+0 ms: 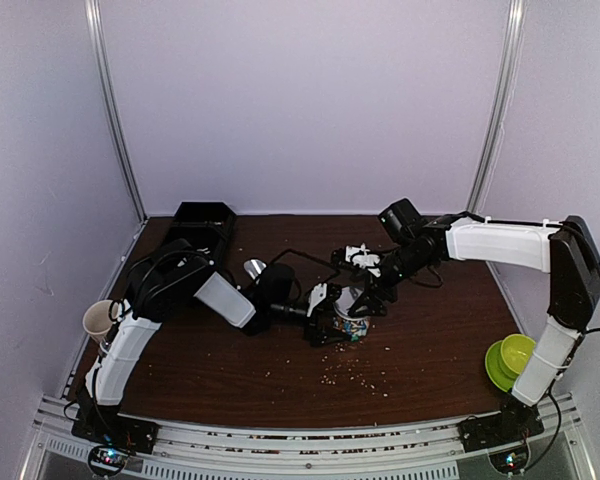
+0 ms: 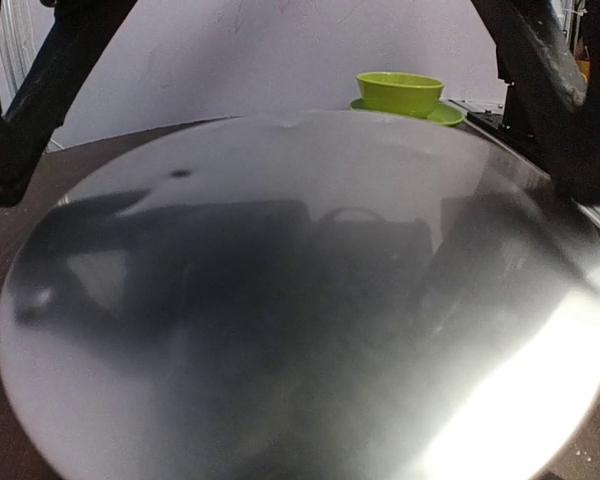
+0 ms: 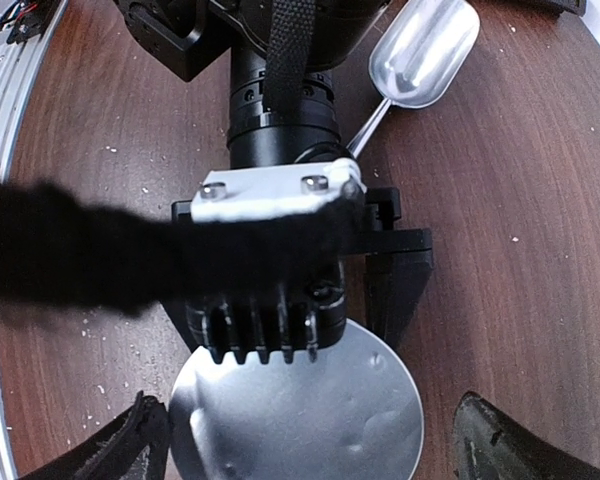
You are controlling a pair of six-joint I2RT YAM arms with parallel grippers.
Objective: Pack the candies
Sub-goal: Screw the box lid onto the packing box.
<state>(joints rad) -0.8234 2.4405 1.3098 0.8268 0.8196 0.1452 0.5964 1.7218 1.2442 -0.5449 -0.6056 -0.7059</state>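
The candies [image 1: 355,329] show as a multicoloured heap inside a small clear container at the table's middle. A round silver lid [image 2: 300,300] [image 3: 310,425] lies on top of that container and hides the candies in both wrist views. My left gripper [image 1: 342,318] [image 2: 295,175] reaches in from the left, its black fingers [image 2: 565,120] open around the container's two sides well below the lid. My right gripper [image 1: 366,288] [image 3: 310,440] hovers above the lid, jaws wide apart, fingers [image 3: 110,450] clear of it on both sides.
A metal scoop [image 3: 420,55] [image 1: 255,268] lies behind the left wrist. A green bowl on a green saucer [image 1: 513,357] [image 2: 400,92] sits at the right edge, a paper cup [image 1: 100,320] at the left edge, a black bin [image 1: 202,225] at the back left. Pale crumbs [image 1: 360,375] dot the near table.
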